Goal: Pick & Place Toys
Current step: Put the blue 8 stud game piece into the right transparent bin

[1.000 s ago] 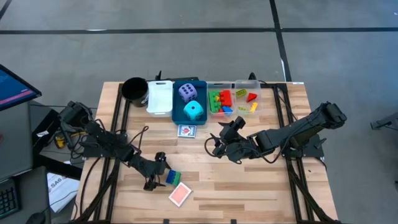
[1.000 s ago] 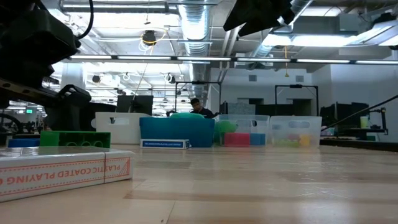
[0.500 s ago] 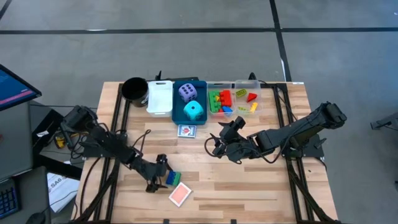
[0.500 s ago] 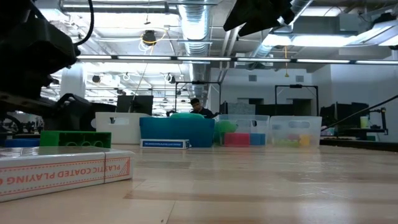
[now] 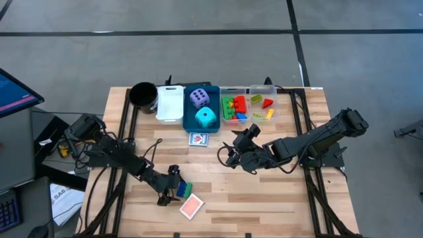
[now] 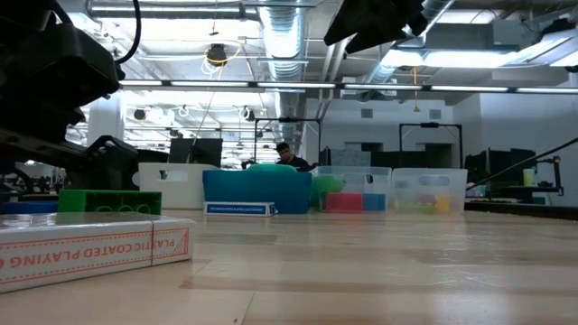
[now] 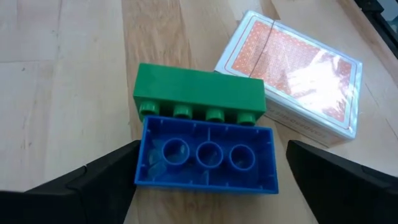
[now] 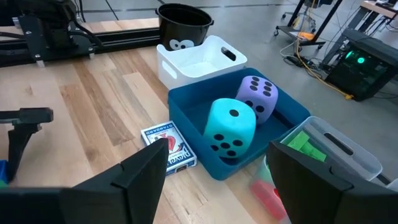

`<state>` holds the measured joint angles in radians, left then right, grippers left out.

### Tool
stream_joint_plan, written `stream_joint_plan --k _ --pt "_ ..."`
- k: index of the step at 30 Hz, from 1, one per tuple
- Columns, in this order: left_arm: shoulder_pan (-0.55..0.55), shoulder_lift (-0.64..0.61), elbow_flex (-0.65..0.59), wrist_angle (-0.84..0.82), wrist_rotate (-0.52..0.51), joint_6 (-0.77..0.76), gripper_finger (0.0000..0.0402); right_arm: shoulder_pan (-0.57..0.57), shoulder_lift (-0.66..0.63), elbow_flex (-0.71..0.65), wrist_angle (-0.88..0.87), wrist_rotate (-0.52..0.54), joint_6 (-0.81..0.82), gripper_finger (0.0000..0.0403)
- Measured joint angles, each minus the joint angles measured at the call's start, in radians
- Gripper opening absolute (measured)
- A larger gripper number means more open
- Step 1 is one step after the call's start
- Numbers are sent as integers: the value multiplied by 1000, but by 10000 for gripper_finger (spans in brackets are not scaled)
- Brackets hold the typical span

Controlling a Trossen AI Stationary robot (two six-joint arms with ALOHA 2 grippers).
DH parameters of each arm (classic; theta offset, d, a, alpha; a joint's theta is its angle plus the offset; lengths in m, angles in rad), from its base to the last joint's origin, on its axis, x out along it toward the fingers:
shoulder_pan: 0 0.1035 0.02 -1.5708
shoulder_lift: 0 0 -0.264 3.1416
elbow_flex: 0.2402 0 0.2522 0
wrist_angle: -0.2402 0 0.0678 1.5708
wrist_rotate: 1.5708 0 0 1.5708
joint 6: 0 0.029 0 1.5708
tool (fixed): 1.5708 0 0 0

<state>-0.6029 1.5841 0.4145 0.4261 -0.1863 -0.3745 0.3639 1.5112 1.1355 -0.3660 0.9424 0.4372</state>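
Observation:
A blue brick (image 7: 205, 155) lies on its side on the table with a green brick (image 7: 199, 93) against it, and a red-backed card pack (image 7: 292, 81) just beyond. My left gripper (image 5: 170, 184) is open at the near left, with one finger on either side of the blue brick (image 5: 180, 190). My right gripper (image 5: 229, 156) is open and empty over mid-table. A second card pack (image 5: 198, 139) lies in front of the blue bin (image 5: 187, 109), which holds the purple die (image 5: 199, 98) and the cyan die (image 5: 206, 118). My left gripper comes at the blue brick low and at a slant, with its fingers across the brick's two short ends. One fingertip (image 7: 127, 155) stands right at the brick's end (image 7: 142, 158). I cannot tell whether it touches. The brick rests on the table.
A black cup (image 5: 143, 94), a white bin (image 5: 170, 102) and two clear bins (image 5: 250, 104) with small coloured bricks stand in a row at the far edge. Bare wood lies between the grippers and toward the near right.
My left gripper has edged a little toward the blue and green bricks, toward the table's near right. The bricks and cards have stayed put.

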Motion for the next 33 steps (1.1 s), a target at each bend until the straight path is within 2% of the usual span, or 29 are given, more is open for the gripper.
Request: stream_joint_plan --k 14,23,27,33 --pt "0 -1 2 -44 -18 4 299 1 0 0 0 -1 0 268" --pt "0 -19 -3 -40 -18 0 304 1 0 0 1 -2 1 268" --pt "4 -96 -5 -80 -11 -1 299 1 0 0 7 -2 1 268" --pt "63 -313 -5 -172 -57 9 301 1 0 0 13 -2 0 268"
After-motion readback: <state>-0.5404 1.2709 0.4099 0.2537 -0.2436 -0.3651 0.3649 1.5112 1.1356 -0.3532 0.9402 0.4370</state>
